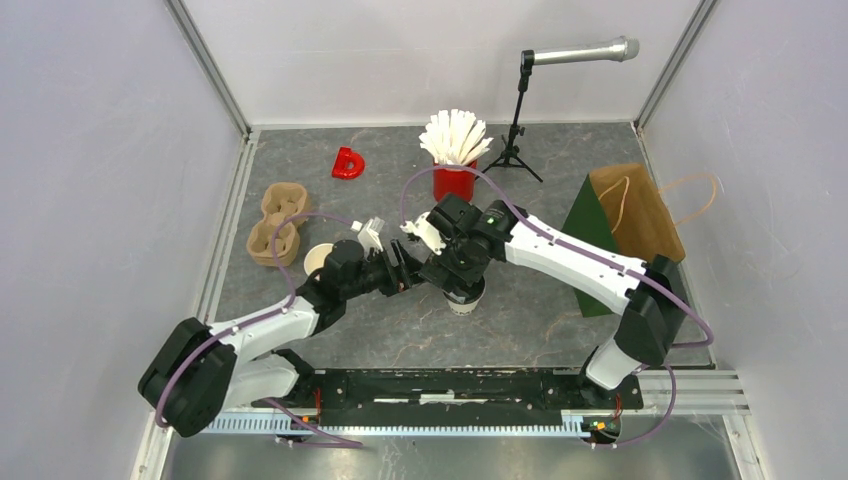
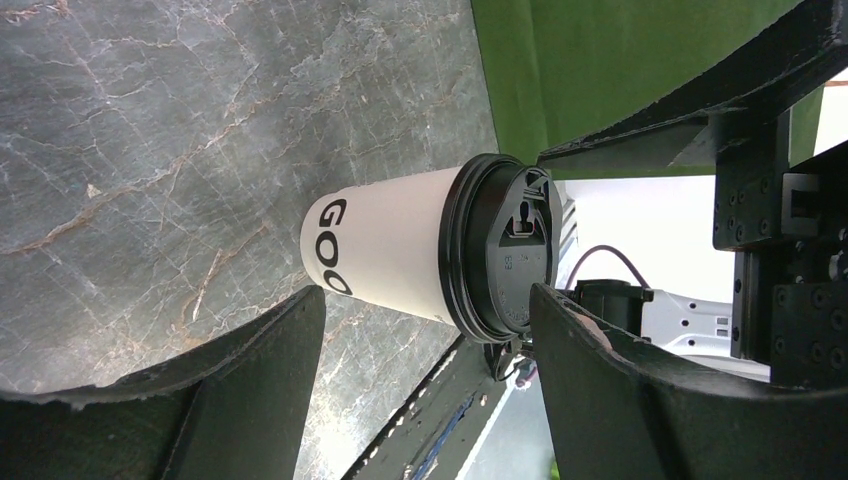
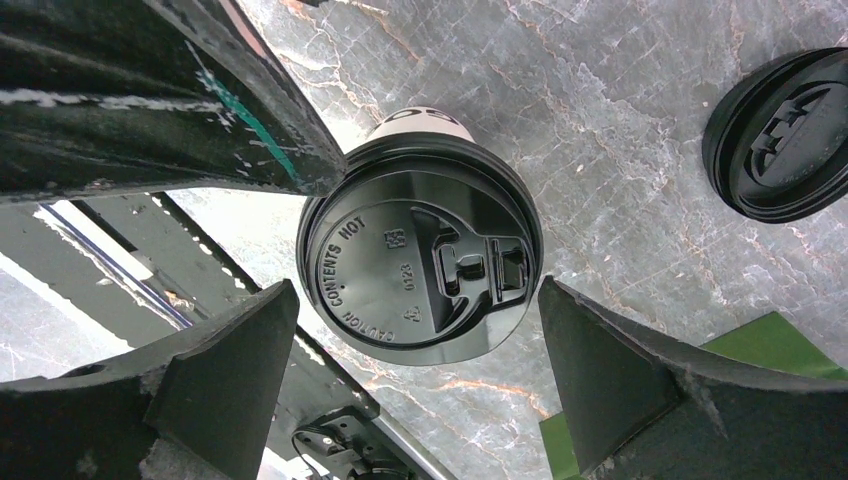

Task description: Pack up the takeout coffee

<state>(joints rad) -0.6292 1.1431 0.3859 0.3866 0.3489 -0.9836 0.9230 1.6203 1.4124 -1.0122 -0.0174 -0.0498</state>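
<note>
One white paper cup [image 1: 466, 297] with its black lid on stands upright at the table's middle. In the left wrist view the cup [image 2: 390, 250] and its lid [image 2: 500, 250] lie just beyond my left gripper [image 2: 425, 300], which is open, its fingers apart on either side. My right gripper [image 3: 418, 292] is open directly above the lid [image 3: 420, 270] and holds nothing. A second black lid [image 3: 780, 135] lies loose on the table. The second cup [image 1: 320, 260] stands open and lidless by my left arm. In the top view both grippers, left [image 1: 400, 266] and right [image 1: 452, 272], crowd the lidded cup.
The brown pulp carrier [image 1: 275, 228] lies at the left. A red cup of white sticks [image 1: 455, 150] and a red D-shaped piece [image 1: 348, 163] stand at the back. A green-and-brown paper bag [image 1: 630, 220] lies on the right. A microphone stand [image 1: 517, 120] is at the back.
</note>
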